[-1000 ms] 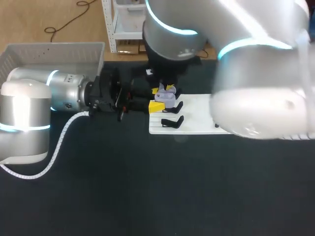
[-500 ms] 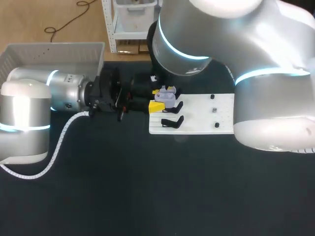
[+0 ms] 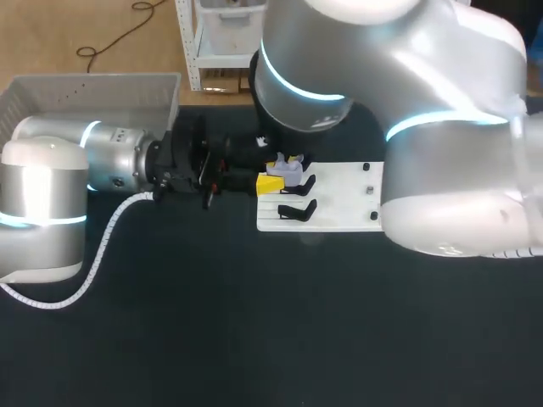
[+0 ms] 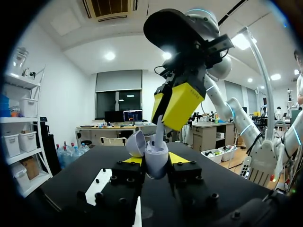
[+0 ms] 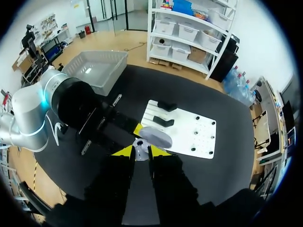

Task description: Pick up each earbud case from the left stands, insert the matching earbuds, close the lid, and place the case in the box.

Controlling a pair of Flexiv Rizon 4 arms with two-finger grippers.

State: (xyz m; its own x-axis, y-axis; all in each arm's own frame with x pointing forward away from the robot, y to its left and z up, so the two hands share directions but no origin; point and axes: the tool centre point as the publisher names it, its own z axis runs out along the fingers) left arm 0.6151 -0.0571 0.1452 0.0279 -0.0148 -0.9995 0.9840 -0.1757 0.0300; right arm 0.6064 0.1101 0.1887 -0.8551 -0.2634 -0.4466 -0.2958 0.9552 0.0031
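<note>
- The left gripper (image 4: 154, 164) comes in level from the side with the lavender earbud case (image 4: 156, 155) pinched between its two yellow tips, one finger pressed on each flank.
- The case sits upright in that grip, and its lid (image 4: 136, 143) is swung open and tipped back to one side.
- Directly above it the right gripper (image 4: 166, 112) points downward. Its fingers are drawn nearly together around a pale earbud (image 4: 159, 128), whose stem reaches down to the mouth of the case.
- Seen from overhead, the case (image 3: 287, 172) is held above the far-left corner of the white board (image 3: 339, 218), just over the black stands (image 3: 297, 211), with the right gripper (image 3: 285, 158) close on top of it.
- Only the left wrist camera shows the earbud's stem and the open cup of the case. From overhead the big right arm covers only the right end of the board, and the earbud is too small to pick out.
- The right wrist camera looks straight down past its own gripper (image 5: 141, 151). A small whitish piece (image 5: 139, 149) sits between the tips, the lid (image 5: 154, 136) lies just ahead, and both stands (image 5: 164, 114) show plainly on the board (image 5: 201, 138).
- That view also takes in the grey box (image 5: 102, 54) well apart, beyond the left arm (image 5: 42, 106). The overhead view puts the box (image 3: 93, 79) at the table's far left corner.
</note>
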